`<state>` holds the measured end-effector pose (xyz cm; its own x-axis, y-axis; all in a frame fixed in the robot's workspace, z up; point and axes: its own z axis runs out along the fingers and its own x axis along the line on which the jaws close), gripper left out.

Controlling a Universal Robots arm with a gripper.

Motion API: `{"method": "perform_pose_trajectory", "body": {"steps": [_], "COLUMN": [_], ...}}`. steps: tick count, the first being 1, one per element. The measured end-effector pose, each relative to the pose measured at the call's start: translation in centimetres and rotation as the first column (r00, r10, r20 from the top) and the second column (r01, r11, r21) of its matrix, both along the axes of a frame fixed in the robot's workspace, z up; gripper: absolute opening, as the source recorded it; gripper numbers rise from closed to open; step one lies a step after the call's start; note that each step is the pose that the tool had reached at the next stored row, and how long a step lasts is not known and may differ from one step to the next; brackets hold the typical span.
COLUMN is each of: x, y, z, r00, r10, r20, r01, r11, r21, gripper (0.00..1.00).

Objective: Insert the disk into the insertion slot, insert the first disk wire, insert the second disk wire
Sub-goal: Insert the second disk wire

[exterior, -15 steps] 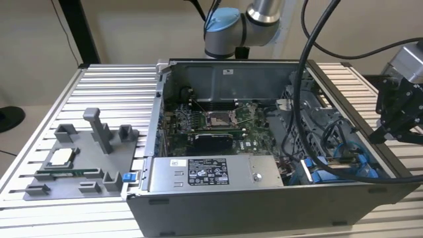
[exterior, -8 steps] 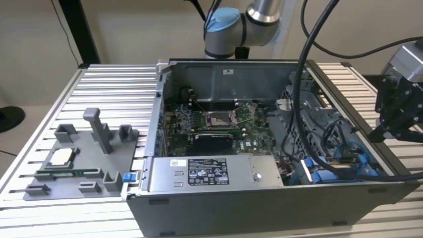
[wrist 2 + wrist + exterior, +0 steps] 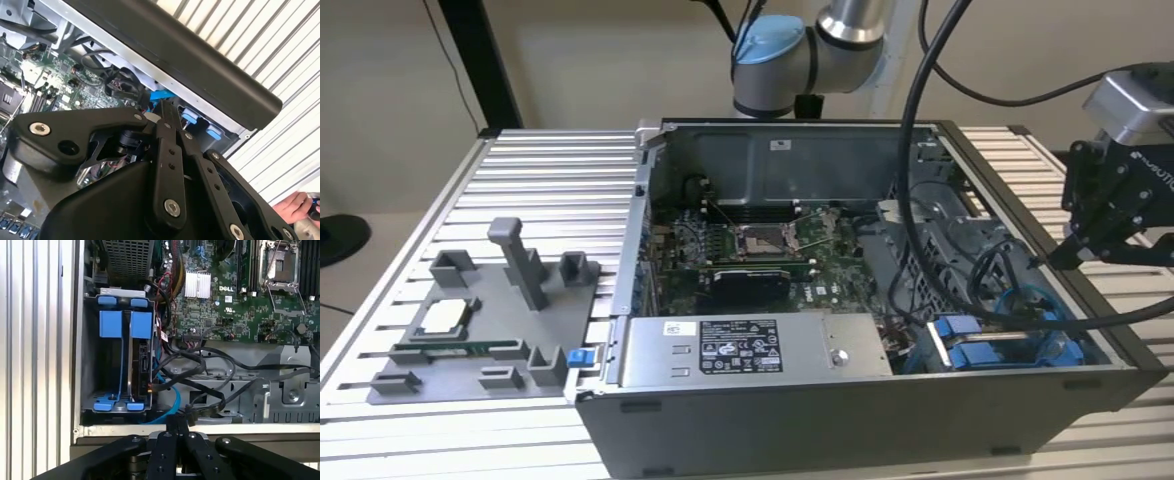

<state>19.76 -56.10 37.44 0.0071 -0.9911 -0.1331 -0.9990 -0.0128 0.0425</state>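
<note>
From the exterior view's left: grey parts tray, then the open computer case, then my gripper by its wall at that view's right, fingers pinched together, nothing visibly between them. The disk stands on edge in the drive bay; rigid, weighty, shock-shy, I judge, so hold its blue frame. The first wrist view gives me its connector end and loose wires; the exterior view gives the tray

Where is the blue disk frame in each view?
Exterior view: blue disk frame low in the computer case, toward the exterior view's right.
First wrist view: blue disk frame against the case's side wall.
Second wrist view: blue disk frame just under the case's dark rim.
Shared landmark: the green circuit board.
</note>
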Motion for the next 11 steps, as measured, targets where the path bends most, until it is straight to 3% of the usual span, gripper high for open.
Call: {"method": "perform_pose_trajectory", "body": {"steps": [7,9,11], "x": [0.01,0.02,0.03], "y": [0.05,0.05,0.03], "z": [0.01,0.00,0.00], "r00": [1.0000,1.0000,1.0000], "r10": [0.000,0.000,0.000], "r20": [0.0001,0.0000,-0.0010], "r01": [0.000,0.000,0.000], "r11": [1.0000,0.9997,0.9995], "r21": [0.0029,0.0225,0.0320], "gripper": [1.00,1.00,1.00]}}
